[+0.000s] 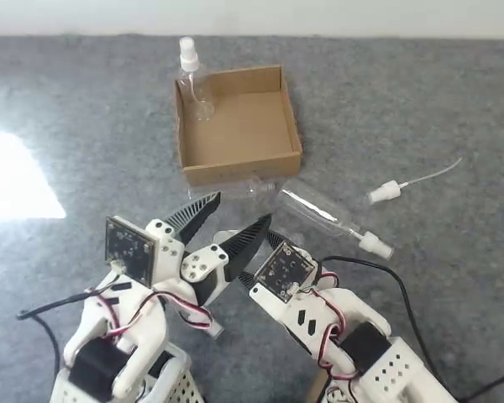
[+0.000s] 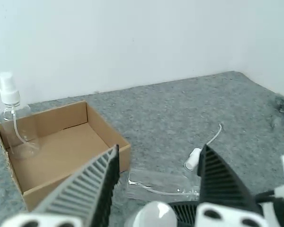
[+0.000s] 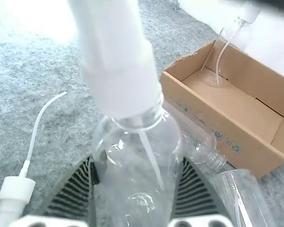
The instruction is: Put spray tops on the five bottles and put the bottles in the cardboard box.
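My right gripper (image 3: 132,182) is shut on a clear bottle (image 3: 132,156) that carries a white spray top (image 3: 113,61). My left gripper (image 2: 160,149) stands open with nothing between its fingers; a clear bottle (image 2: 161,183) lies on the table beyond the gap. The cardboard box (image 1: 239,164) holds one capped bottle (image 1: 193,80) standing in its far left corner. An uncapped bottle (image 1: 252,189) lies against the box's near wall. A capped bottle (image 1: 323,214) lies to the right of it. In the high view both arms sit close together on the near side of the box.
A loose spray top (image 1: 385,192) with a long tube lies right of the box. The right wrist view has a loose spray top (image 3: 14,194) on the table beside the held bottle. Cables (image 1: 403,294) trail from the arms at the near edge. Grey table (image 1: 84,101) stretches left of the box.
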Controlling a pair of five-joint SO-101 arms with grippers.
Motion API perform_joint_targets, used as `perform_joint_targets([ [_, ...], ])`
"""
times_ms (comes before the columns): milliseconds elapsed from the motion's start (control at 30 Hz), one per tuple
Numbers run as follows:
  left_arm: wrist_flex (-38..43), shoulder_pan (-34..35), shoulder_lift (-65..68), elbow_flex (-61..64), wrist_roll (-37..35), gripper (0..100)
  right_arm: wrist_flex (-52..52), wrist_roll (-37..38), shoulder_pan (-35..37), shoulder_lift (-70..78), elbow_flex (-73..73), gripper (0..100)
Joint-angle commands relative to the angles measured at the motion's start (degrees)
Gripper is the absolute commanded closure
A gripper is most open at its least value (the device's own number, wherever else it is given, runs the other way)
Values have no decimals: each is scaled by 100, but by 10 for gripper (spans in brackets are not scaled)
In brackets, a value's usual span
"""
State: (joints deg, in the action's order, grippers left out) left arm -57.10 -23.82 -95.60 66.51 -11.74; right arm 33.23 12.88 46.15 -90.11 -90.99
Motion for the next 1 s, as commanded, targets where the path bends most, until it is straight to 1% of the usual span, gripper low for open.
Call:
perform_joint_targets([
  [0, -105, 35, -44, -435, 18, 747, 13, 62, 4, -163, 457, 992],
  [133, -237, 44, -44, -681, 35, 747, 4, 62, 4, -163, 466, 992],
  [267, -431, 44, -44, -927, 308, 747, 4, 62, 4, -163, 466, 992],
  [333, -413, 246, -44, -936, 352, 747, 4, 62, 4, -163, 466, 992],
  [467, -396, 862, -44, -954, 343, 747, 31, 62, 4, -163, 466, 992],
  [567, -360, 993, -44, -892, 343, 747, 40, 62, 4, -163, 466, 992],
  [833, 545, 976, -44, 84, 378, 747, 40, 62, 4, -163, 475, 992],
  [967, 774, 686, -44, 391, 387, 747, 40, 62, 4, -163, 484, 992],
])
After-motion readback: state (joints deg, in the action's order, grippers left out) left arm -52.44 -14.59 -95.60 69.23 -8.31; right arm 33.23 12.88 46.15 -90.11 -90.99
